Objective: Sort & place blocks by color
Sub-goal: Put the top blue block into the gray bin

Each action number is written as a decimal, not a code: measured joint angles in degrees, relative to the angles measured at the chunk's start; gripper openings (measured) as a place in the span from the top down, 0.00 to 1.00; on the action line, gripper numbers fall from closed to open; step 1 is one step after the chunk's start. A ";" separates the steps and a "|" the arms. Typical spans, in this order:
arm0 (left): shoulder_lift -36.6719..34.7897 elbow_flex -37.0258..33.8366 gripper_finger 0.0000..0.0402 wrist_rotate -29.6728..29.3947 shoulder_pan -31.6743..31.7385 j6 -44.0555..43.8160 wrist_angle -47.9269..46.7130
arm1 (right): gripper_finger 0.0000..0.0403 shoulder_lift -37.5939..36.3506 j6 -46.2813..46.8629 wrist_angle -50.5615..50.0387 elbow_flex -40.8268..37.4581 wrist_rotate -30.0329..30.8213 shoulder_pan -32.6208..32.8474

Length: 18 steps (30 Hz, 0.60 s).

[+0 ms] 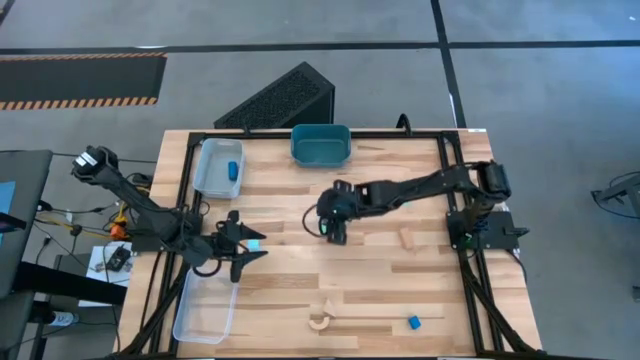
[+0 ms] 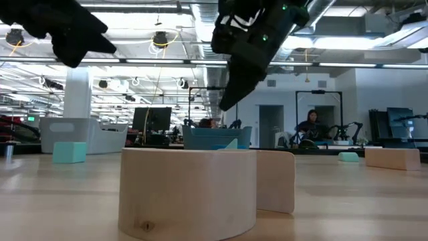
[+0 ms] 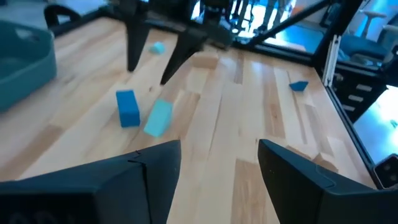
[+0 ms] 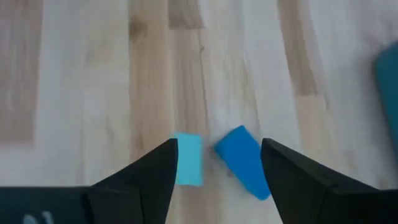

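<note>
My right gripper (image 1: pixel 330 232) hangs open above the table's middle. In its wrist view the gripper (image 4: pixel 219 144) has a darker blue block (image 4: pixel 244 160) and a pale cyan block (image 4: pixel 188 159) lying side by side on the wood between its fingers, untouched. The left wrist view shows the same blue block (image 3: pixel 127 107) and cyan block (image 3: pixel 157 118). My left gripper (image 1: pixel 250 250) hovers open near the left edge, beside another pale cyan block (image 1: pixel 258 240). A wooden arch (image 1: pixel 320 320), a tan block (image 1: pixel 410 238) and a blue block (image 1: pixel 413 322) lie apart on the table.
A teal tub (image 1: pixel 320 145) stands at the far edge. A clear tray (image 1: pixel 212 178) at the far left holds one blue block (image 1: pixel 232 168). A second clear tray (image 1: pixel 205 310) sits at the near left corner. Bare wood lies between the arch and the grippers.
</note>
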 joint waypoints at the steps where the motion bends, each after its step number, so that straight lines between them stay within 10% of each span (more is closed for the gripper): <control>1: 0.25 0.02 0.49 -0.58 0.00 0.58 0.92 | 0.37 0.00 -4.01 -0.33 0.00 -0.62 -0.64; 18: 0.72 0.02 0.22 -6.59 10.58 2.20 3.21 | 0.37 3.89 -32.26 -2.93 -0.52 -12.49 -10.47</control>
